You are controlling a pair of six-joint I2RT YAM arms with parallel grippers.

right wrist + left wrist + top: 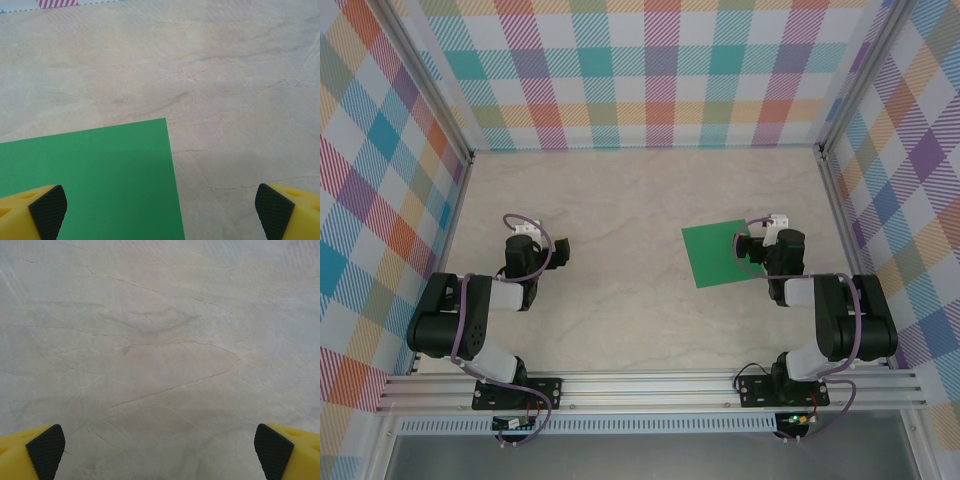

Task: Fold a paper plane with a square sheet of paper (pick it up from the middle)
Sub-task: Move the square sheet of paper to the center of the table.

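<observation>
Wide apart, the right fingers (47,210) hold nothing; they are yellow with black ribbed pads and hang just above the bench (235,75). Below and between them lies the square sheet of paper (95,182), bright green, flat and uncreased. Its far corner sits in the gap between the pads, about midway between them, while the right-hand pad hangs over bare marbled surface.

The left fingers (46,450) are spread just as wide and are also empty, with pale veined bench (160,340) under them.

From overhead, the square sheet of paper (712,255) lies on the right half of the bench (620,190), turned slightly askew, its right edge tucked under the right arm's wrist. The left arm is folded low on the left side, well apart from the sheet. Checked pastel walls enclose the bench.

This looks like the very start of the task: no fold is made and the sheet is not yet lifted. The next move probably calls for the right fingers to shift over the sheet's middle, come down and pinch. Thin paper lying flat gives little to grip, so it may slide.
</observation>
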